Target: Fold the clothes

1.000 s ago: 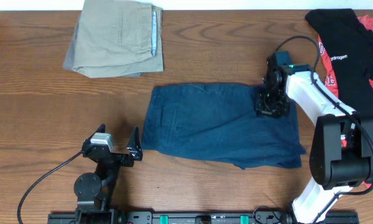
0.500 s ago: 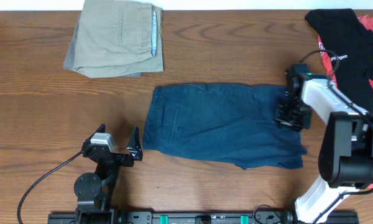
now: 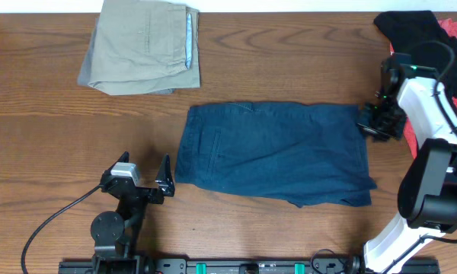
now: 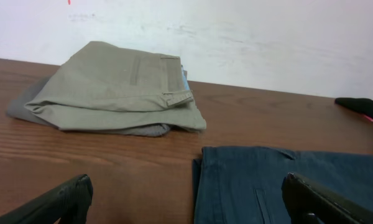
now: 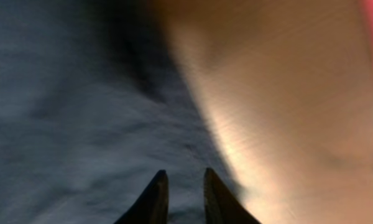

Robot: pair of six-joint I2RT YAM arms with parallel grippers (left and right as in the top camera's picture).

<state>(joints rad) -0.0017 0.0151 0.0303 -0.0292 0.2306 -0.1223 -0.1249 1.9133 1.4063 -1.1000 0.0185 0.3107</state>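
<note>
While left gripper (image 3: 146, 173) sits by the desk's (image 3: 46, 137) front edge, jaws wide and empty, navy shorts (image 3: 274, 152) lie flat mid-desk just beside it | right gripper (image 3: 379, 122) at shorts' right edge, fingertips nearly together; view blurred, cannot tell if cloth is pinched | folded khaki shorts (image 3: 141, 46) by far edge, left

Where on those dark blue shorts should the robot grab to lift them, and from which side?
Probably the right edge, from the right. The navy shorts lie flat on the table, so only edges and corners offer fabric to pinch, and the right end effector sits at that edge.
</note>
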